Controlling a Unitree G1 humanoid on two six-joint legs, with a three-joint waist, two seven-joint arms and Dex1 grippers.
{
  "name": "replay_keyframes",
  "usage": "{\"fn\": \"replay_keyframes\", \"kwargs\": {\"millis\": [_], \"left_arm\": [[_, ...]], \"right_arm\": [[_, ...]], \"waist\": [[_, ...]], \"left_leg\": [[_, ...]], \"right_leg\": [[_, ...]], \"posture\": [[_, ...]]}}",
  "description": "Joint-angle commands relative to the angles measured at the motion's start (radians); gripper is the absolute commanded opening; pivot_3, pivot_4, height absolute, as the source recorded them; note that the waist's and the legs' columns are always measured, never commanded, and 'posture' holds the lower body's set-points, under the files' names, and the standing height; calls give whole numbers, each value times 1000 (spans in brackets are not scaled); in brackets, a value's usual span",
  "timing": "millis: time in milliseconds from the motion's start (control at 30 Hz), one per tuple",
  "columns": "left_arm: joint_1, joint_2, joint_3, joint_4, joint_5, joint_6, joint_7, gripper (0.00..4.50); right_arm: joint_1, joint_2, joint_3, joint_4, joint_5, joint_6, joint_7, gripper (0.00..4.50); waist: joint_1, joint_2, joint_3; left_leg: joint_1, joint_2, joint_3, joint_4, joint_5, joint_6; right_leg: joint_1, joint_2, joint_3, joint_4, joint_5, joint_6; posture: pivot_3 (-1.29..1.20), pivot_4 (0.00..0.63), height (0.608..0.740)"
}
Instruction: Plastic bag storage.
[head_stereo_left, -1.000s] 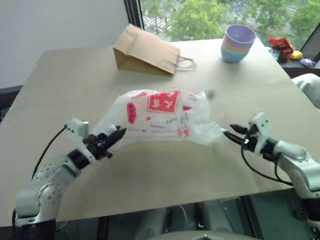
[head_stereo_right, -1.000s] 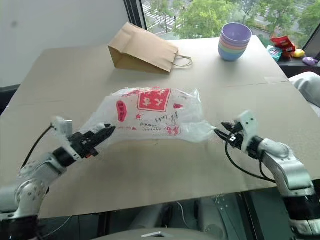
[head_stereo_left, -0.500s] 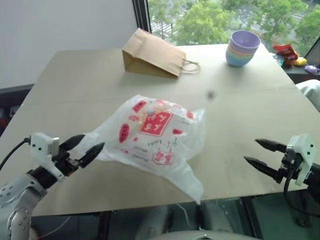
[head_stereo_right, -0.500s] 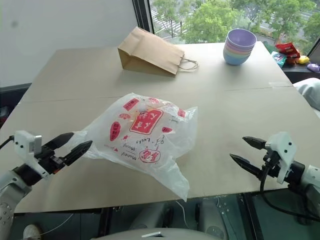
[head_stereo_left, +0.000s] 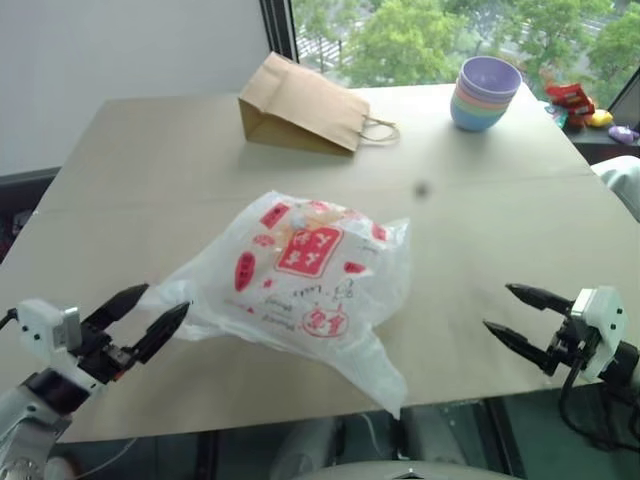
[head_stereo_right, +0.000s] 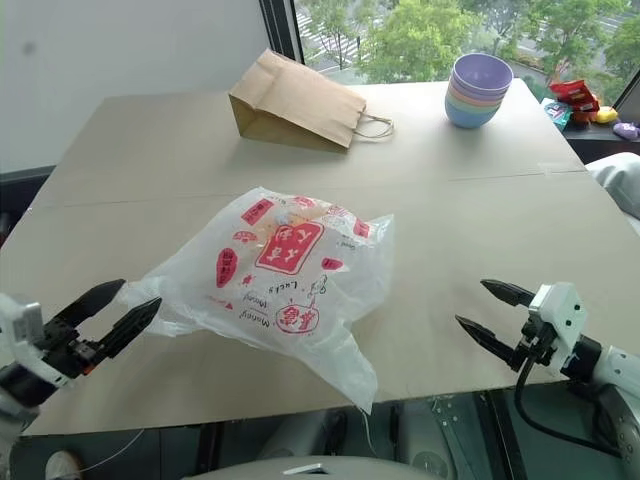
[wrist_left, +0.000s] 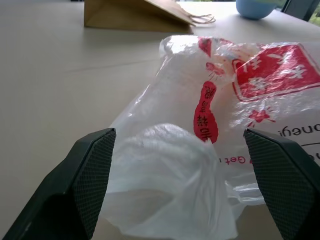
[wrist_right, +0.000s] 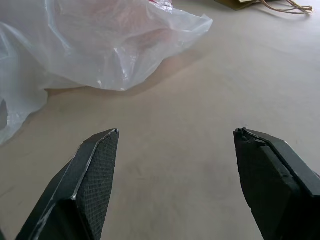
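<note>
plastic bag (head_stereo_left: 300, 275) lies loose and crumpled at the table's (head_stereo_left: 150, 160) near edge, one corner overhanging, between the left gripper (head_stereo_left: 140, 320) and right gripper (head_stereo_left: 525, 318), both spread and empty, so regrasping for folding probably comes next.

The plastic bag (head_stereo_left: 310, 270) hides whatever it holds; its small red writing cannot be read. Its lower corner hangs past the table (head_stereo_left: 480, 230) edge. Coloured items (head_stereo_left: 575, 100) beyond the far corner are too small to identify.
</note>
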Motion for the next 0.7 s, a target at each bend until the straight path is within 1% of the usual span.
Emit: {"fn": "replay_keyframes", "kwargs": {"millis": [33,67,167,267,367,400,467,567,700], "left_arm": [[88,-43,-15,-25,50,-124,-92,4241],[99,-56,-23,-11,67,-165,-109,4241],[117,-77,-41,1,89,-212,-119,4241],[58,-60,-7,61,32,-123,-21,4241],[-56,-8,50,174,-24,-35,78,4241],[-105,23,68,227,-48,1,98,4241],[-183,77,81,326,-36,16,120,4241],[-233,140,78,428,-6,-14,49,4241],[-198,197,67,454,23,-21,-46,4241]], "right_arm": [[29,1,-5,-4,-10,-48,26,3697],[39,-1,-7,-5,-10,-55,32,3697],[64,-7,-17,1,-24,-83,43,3697],[60,-14,-23,4,-19,-84,41,3697],[43,-19,-16,16,-31,-86,32,3697],[34,-22,-11,16,-30,-81,30,3697],[16,-27,-2,14,-28,-69,25,3697],[-5,-37,-1,10,-22,-59,23,3697],[-7,-50,-17,-5,0,-43,33,3697]], "waist": [[-1,0,0],[0,0,0],[4,1,0],[5,1,0],[4,0,0],[3,0,0],[1,0,0],[-3,0,0],[-7,0,0]], "left_leg": [[0,0,1,0,0,1],[0,0,1,0,-1,1],[0,0,1,0,0,1],[1,0,0,0,0,1],[2,0,-2,1,0,1],[2,0,-2,1,0,1],[3,0,-2,1,0,0],[3,0,-2,1,0,0],[3,0,1,0,-1,2]], "right_leg": [[0,0,1,0,0,0],[0,0,1,0,0,0],[0,0,0,0,0,0],[1,0,0,0,0,0],[2,1,-2,1,0,0],[2,1,-2,1,0,0],[2,1,-2,1,0,0],[2,1,-2,1,0,0],[1,1,2,0,0,0]], "posture": [[0,150,740],[0,150,740],[0,150,740],[0,150,740],[0,150,740],[0,150,740],[0,150,740],[0,150,740],[0,150,740]]}}
